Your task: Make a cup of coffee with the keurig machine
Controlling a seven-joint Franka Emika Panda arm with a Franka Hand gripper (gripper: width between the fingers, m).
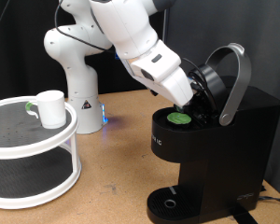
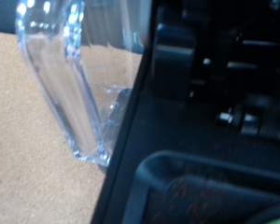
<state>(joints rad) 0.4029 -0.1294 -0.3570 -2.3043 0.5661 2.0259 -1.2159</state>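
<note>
The keurig machine (image 1: 229,154) stands at the exterior view's right, black, with its silver-grey lid handle (image 1: 236,79) raised and the lid open. A green-topped pod (image 1: 180,119) sits in the open pod holder. My gripper (image 1: 203,91) is at the open lid, just above and beside the pod, between the holder and the handle; nothing shows between its fingers. The white cup (image 1: 50,107) stands on the top of a white round shelf (image 1: 28,140) at the left, far from the gripper. The wrist view shows the machine's black body (image 2: 215,103) up close.
The white robot base (image 1: 77,89) stands behind the shelf. The cup's handle is green. The machine's circular drip tray (image 1: 168,202) is bare. A clear plastic piece (image 2: 70,93) shows over the brown table (image 2: 33,159) in the wrist view.
</note>
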